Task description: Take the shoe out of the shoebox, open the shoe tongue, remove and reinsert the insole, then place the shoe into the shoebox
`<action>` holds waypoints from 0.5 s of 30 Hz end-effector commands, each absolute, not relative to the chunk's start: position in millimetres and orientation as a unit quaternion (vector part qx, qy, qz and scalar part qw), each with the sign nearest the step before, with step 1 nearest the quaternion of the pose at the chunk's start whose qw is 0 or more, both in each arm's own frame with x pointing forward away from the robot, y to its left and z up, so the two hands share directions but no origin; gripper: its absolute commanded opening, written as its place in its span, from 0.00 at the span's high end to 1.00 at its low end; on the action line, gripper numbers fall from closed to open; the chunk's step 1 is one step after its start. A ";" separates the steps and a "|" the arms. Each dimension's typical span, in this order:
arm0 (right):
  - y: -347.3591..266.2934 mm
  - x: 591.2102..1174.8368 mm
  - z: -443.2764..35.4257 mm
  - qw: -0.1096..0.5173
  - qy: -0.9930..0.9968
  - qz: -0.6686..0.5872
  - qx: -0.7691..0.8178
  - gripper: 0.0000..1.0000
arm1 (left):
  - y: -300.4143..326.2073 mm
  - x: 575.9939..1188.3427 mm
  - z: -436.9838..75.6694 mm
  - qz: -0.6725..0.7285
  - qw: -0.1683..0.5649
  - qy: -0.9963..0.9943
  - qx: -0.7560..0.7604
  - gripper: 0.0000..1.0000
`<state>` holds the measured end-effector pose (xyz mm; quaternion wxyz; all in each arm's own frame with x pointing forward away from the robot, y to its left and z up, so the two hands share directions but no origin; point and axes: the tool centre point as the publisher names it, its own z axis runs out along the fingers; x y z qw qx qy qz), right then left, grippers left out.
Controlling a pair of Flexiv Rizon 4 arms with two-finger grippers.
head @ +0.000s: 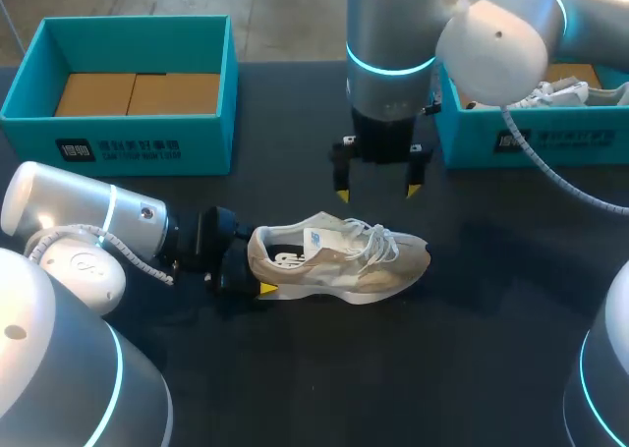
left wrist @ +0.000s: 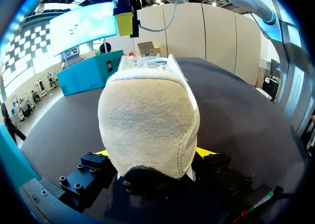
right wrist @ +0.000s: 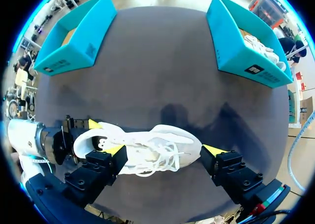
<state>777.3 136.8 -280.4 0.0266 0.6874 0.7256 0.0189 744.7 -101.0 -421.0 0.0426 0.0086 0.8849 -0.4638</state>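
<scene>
Shoe stands upright on its sole about the middle of the dark counter, toe toward 3 o'clock and heel toward 9 o'clock in the head view. It is beige and cream, with white laces lying loose over the tongue (a dark insole with pale print shows in the mouth). The left arm comes in low from 9 o'clock, and the left fingers are clamped on the heel. In the left wrist view that fuzzy heel fills the space between the two yellow tips and presses against both. The right arm comes down from 12 o'clock. The right fingers hang spread wide, holding nothing, just to the 12 o'clock side of the shoe's middle and apart from it. In the right wrist view the shoe lies crosswise under those fingers, its toe near one tip. A teal shoebox stands at 10 o'clock on the counter, well apart from the shoe, with brown cardboard showing on its floor. A second shoebox, also teal, stands at 2 o'clock with a white shoe in it.
</scene>
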 end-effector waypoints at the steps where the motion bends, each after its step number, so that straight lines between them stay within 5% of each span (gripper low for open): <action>1: 136.8 777.1 -281.3 0.026 0.725 0.020 0.688 0.00 | -98.6 743.3 -422.3 -0.462 0.043 0.886 0.009 1.00; 15: 171.8 769.0 -290.8 0.054 0.727 0.024 0.684 0.00 | -98.6 743.3 -422.3 -0.462 0.043 0.886 0.009 1.00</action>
